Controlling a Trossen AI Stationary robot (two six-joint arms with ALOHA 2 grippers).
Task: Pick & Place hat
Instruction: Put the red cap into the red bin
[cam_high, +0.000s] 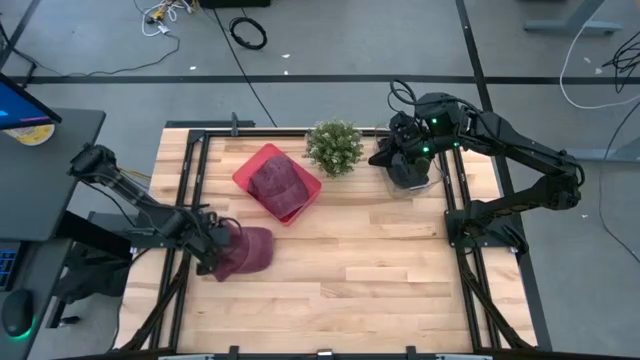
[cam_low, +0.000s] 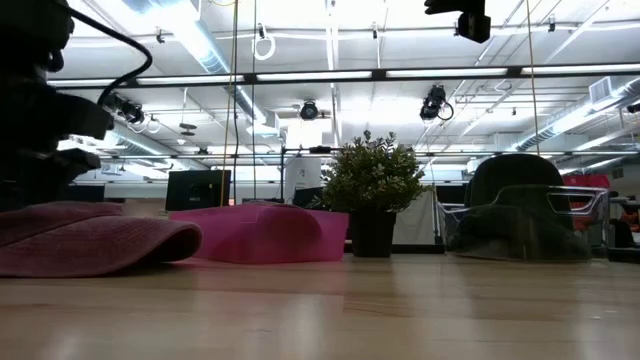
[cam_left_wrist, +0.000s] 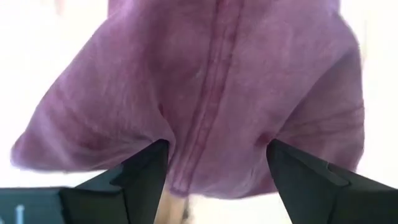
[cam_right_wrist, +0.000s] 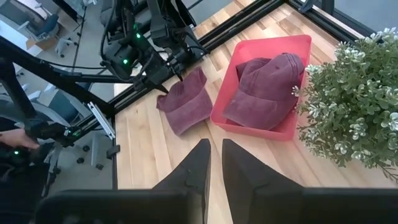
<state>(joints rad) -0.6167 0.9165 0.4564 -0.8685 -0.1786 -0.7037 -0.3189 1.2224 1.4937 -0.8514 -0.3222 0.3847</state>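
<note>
A maroon hat (cam_high: 252, 250) lies on the wooden table near its left edge; it also shows in the low view (cam_low: 90, 240). My left gripper (cam_high: 212, 243) comes at it from the table's left and is not yet shut on it (cam_left_wrist: 216, 146). A second maroon hat (cam_high: 280, 182) lies in a red tray (cam_high: 244, 172) at the far middle. My right gripper (cam_high: 395, 160) is shut and empty (cam_right_wrist: 216, 149), up at the far right by a clear container (cam_high: 412, 180). My left gripper has its two open fingers at the hat's cloth, at the hat's left edge (cam_left_wrist: 186, 168). The cloth puckers at both fingertips (cam_left_wrist: 163, 146). The fingers point nearly straight down. The hat rests on the table (cam_low: 150, 262).
A small potted plant (cam_high: 335, 147) stands at the far middle, between the red tray and the clear container (cam_low: 520, 220). Black rails (cam_high: 190, 180) run along the table's left and right sides. Bare wood (cam_high: 380, 270) lies over the near and middle table.
</note>
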